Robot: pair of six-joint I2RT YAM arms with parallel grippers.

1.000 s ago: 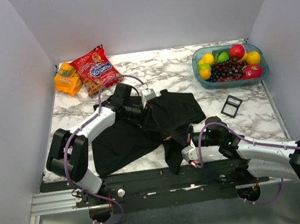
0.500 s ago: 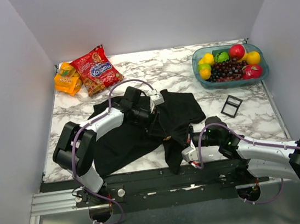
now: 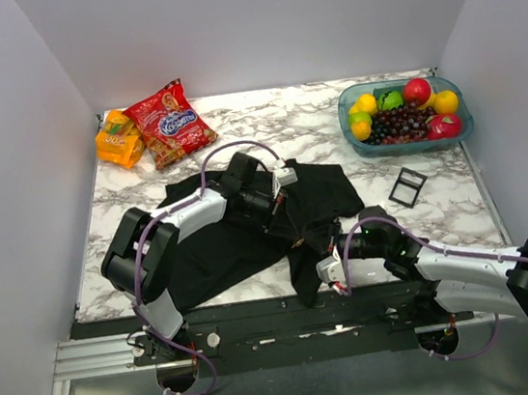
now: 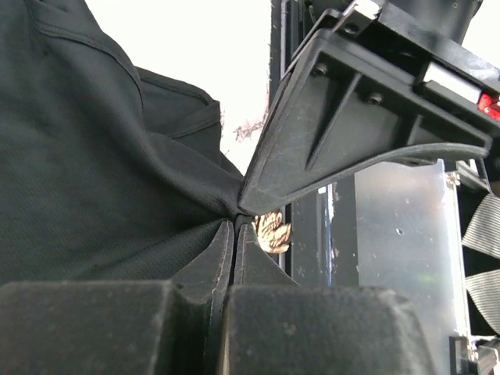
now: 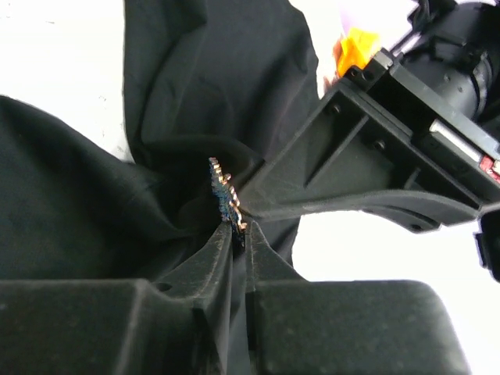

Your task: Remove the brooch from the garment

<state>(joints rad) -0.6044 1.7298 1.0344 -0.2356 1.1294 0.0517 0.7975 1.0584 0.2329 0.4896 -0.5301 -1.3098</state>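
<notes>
Top external — Ana: over the last second the left gripper has been swinging in from the left of the tabletop toward the middle of the near edge. It's now meeting the right gripper there. The right one isn't shifting.
Ben: Brooch?
Ana: Glinting between the two tips, sitting on the garment close to the middle of the near edge.

Left wrist — Ana: the left gripper is pinching a fold of the garment, with no gap showing. The brooch is lying just beside that pinch, under the right gripper's tip.
Ben: So the left is anchoring the cloth.

Right wrist — Ana: the right gripper is easing open a sliver and, as far as I can tell, still at the brooch's lower end. Cloth is bunching around it.
Ben: Then setup is finishing, with one claw holding fabric and the other on the brooch. I'm guessing a pull-apart is coming. I'm watching for the tips slipping off and the cloth dragging along.
</notes>
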